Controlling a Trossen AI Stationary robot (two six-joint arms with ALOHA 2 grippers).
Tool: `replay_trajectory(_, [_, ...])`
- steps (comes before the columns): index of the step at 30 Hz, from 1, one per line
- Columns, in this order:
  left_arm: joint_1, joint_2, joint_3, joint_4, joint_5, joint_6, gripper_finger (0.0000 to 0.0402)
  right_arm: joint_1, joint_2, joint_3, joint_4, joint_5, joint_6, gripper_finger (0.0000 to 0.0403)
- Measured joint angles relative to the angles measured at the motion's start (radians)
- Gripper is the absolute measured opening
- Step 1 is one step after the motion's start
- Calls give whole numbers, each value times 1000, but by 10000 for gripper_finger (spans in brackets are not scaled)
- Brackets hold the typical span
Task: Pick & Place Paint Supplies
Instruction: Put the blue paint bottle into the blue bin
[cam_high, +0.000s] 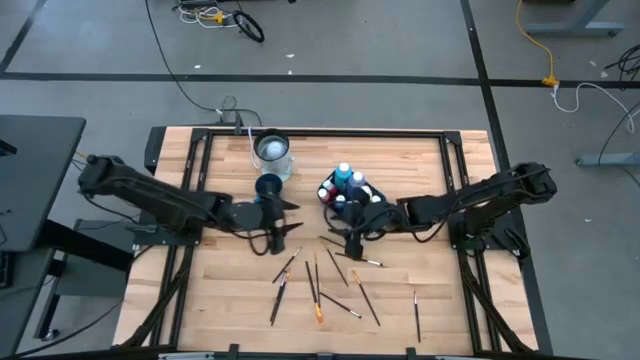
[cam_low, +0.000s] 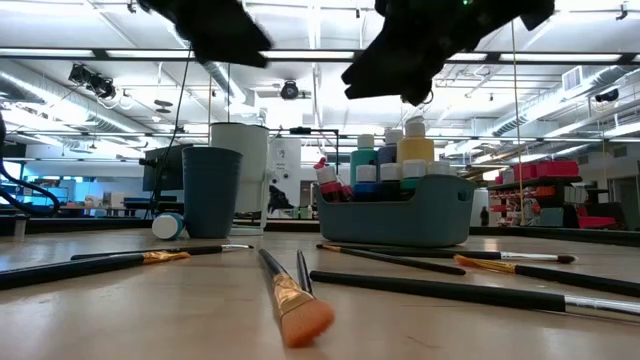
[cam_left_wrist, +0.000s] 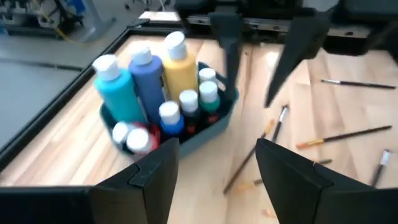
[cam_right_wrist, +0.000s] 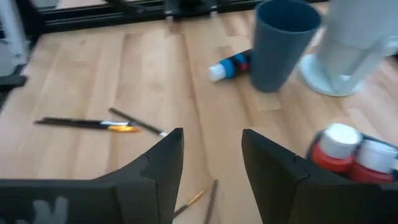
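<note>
Orange-bristled brush (cam_low: 290, 300) lies nearest on table. Left gripper (cam_high: 281, 233) and right gripper (cam_high: 351, 243) both released, empty, beside tray (cam_low: 395, 218).

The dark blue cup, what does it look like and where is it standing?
The dark blue cup looks like smooth plastic, a plain tumbler wider at its open mouth than at its base. It stands upright on the wooden table, just in front of a taller white container. A small paint bottle lies on its side right beside its base. The tray of paint bottles sits apart, to one side. No gripper touches the cup.
</note>
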Motion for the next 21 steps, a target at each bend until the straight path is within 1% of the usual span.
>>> replay_trajectory(3, [-30,-81,0,-151,-78,-91,222,16,0,0,10,-7,0,166])
replay_trajectory(6, [-49,-139,0,-324,-158,-219,222,27,0,0,46,-7,0,166])
replay_trajectory(9, [-54,-162,-3,-494,-160,-402,222,36,0,0,65,-7,0,166])
replay_trajectory(11, [-54,-162,-18,-557,-138,-564,222,38,0,0,72,-7,0,166])
replay_trajectory(13, [-54,-161,-41,-593,-136,-689,222,39,0,0,72,-7,0,166])
replay_trajectory(16, [-44,-143,-83,-589,-130,-803,222,39,0,0,72,-7,0,166])
replay_trajectory(21, [-26,-145,-148,-582,-42,-996,222,38,0,0,72,-7,-1,166])
